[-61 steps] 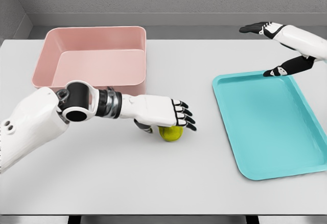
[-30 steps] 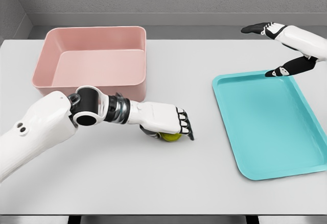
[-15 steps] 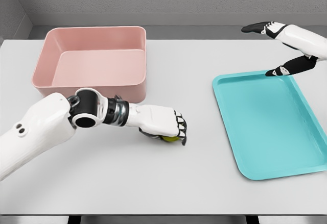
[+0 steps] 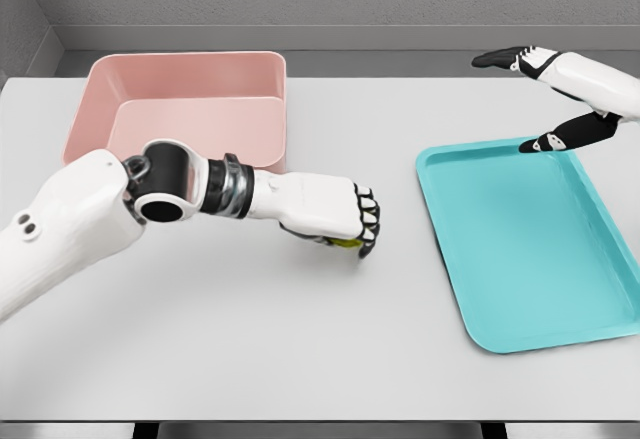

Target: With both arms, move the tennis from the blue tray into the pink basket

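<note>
Your left hand [image 4: 335, 221] is clenched around the tennis ball [image 4: 347, 242], near the middle of the white table [image 4: 300, 349]. Only a sliver of yellow-green shows under the curled black-tipped fingers [image 4: 366, 227]; the rest of the ball is hidden by the palm. You cannot tell from this view whether the ball rests on the table or is just off it. The left arm reaches in from the lower left, its forearm passing in front of the near right corner of the pink basket [image 4: 185, 119], which sits at the far left of the table. The hand and ball are just to the right of and nearer than that basket, outside it.

The blue tray [image 4: 525, 239] lies on the right side of the table, well apart from the ball. Your right hand [image 4: 535, 99] is at the far right, above the tray's far edge, released and holding nothing: the fingers point left toward the far wall and the dark thumb tip hangs down close to the tray's far rim. Its arm comes in from the right edge.
</note>
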Robot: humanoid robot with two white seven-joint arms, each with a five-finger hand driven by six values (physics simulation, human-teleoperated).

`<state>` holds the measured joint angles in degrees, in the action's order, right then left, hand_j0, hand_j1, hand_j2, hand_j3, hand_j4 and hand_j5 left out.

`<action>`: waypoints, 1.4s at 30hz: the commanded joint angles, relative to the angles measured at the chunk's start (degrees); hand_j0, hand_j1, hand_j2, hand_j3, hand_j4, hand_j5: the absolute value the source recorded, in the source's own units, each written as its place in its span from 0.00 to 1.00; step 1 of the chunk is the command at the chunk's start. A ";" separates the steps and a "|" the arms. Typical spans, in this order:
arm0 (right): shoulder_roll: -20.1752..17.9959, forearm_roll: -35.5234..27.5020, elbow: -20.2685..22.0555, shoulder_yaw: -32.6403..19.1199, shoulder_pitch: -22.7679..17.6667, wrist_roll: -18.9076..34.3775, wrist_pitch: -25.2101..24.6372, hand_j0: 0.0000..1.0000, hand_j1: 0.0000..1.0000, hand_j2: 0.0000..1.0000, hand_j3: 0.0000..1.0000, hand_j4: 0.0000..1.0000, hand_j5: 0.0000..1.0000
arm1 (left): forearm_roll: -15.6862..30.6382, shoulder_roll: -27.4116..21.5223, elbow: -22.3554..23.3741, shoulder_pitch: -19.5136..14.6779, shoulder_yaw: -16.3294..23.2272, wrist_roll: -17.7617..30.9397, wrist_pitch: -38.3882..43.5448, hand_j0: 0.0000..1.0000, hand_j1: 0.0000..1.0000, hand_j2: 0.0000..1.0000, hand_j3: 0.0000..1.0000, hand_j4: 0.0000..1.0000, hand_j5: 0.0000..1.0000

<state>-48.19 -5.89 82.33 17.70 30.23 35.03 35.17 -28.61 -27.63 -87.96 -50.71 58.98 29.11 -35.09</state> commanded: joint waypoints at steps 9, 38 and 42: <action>-0.06 -0.35 0.11 -0.04 0.09 -0.03 -0.17 1.00 1.00 1.00 1.00 1.00 1.00 | 9.54 -9.02 1.91 -1.14 -17.40 -1.07 0.09 0.47 0.47 0.47 0.47 0.47 0.47; -1.29 -0.35 0.11 -0.21 0.00 -0.03 -0.17 1.00 1.00 1.00 1.00 1.00 1.00 | 14.99 -13.33 -0.90 1.93 -19.51 -1.07 0.09 1.00 1.00 1.00 1.00 1.00 1.00; -1.29 -0.35 0.11 -0.21 -0.17 -0.03 -0.17 1.00 1.00 1.00 1.00 1.00 1.00 | 15.17 -13.24 -7.14 7.20 -18.72 -1.07 0.09 1.00 1.00 1.00 1.00 1.00 1.00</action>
<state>-49.41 -5.79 82.42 17.51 29.97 35.03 35.17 -14.35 -40.54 -90.95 -42.54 39.97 28.10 -35.17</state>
